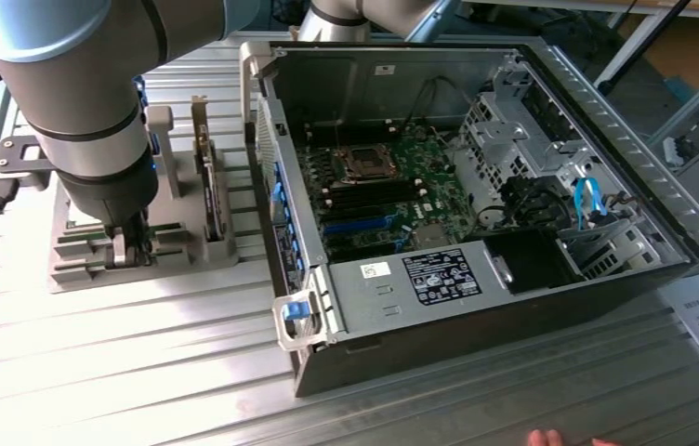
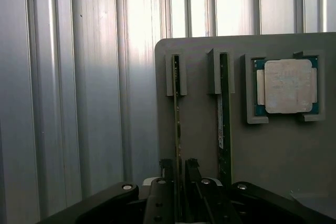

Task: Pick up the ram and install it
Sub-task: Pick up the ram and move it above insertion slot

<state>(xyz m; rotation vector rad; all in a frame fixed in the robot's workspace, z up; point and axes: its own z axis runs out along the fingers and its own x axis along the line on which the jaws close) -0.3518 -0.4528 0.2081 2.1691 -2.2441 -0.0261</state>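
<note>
The ram [image 2: 177, 114] is a thin green stick standing on edge in a slot of the grey holder [image 2: 273, 156]. My gripper [image 2: 178, 167] is down over it, open, one finger on each side of the stick's middle. In the exterior view the gripper [image 1: 126, 249] hangs over the holder [image 1: 77, 269] at that view's left, beside the open computer case [image 1: 474, 279]. The motherboard [image 1: 381, 190] lies inside the case.
A second green ram stick stands in the slot beside the ram. A square silver processor [image 2: 286, 85] sits in its pocket. The ribbed metal table [image 1: 138, 372] carries everything. A person's fingertips [image 1: 548, 437] show at the front edge.
</note>
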